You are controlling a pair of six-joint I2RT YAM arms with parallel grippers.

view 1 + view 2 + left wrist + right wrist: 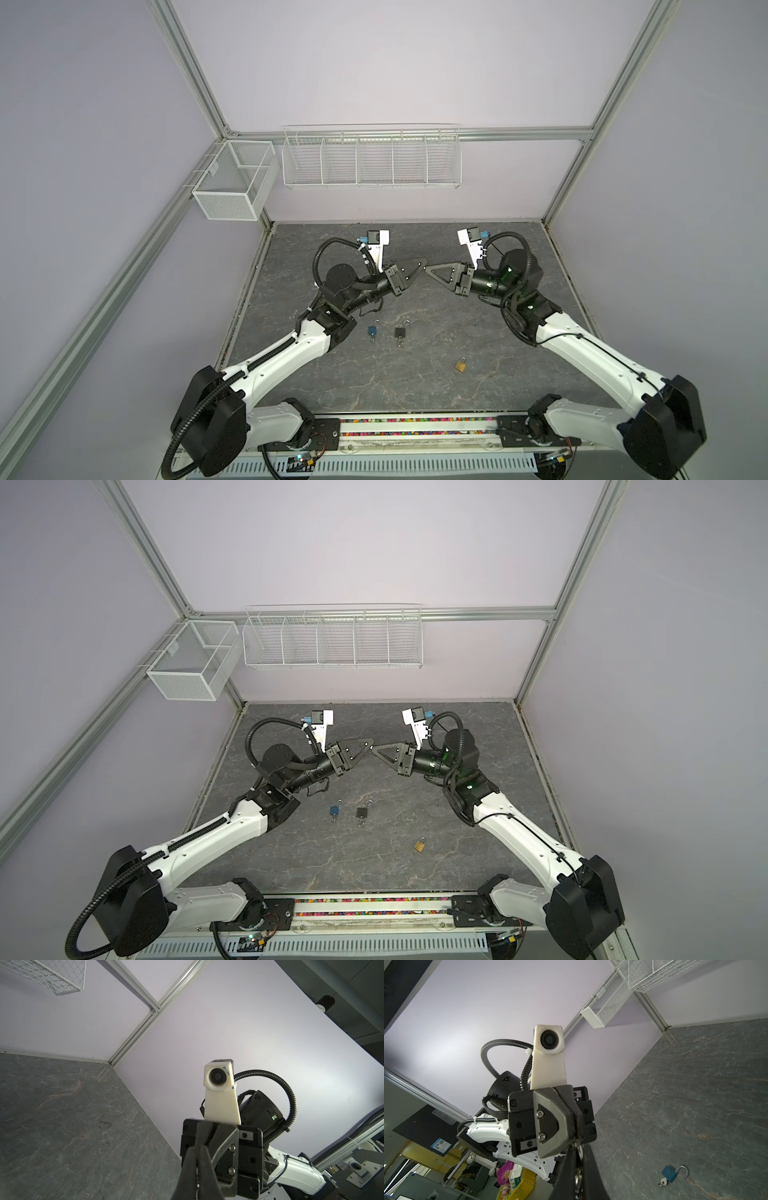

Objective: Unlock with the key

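While both arms meet tip to tip above the middle of the table, the right gripper is clamped on the key at its ring, and the left gripper looks closed on its other end. A clean handover likely needs one firm hold before the other releases, then a steady carry to the brass padlock near the front edge.

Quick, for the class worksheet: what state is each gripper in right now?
Left gripper: closed; whether it grips anything cannot be told.
Right gripper: closed on the key ring.
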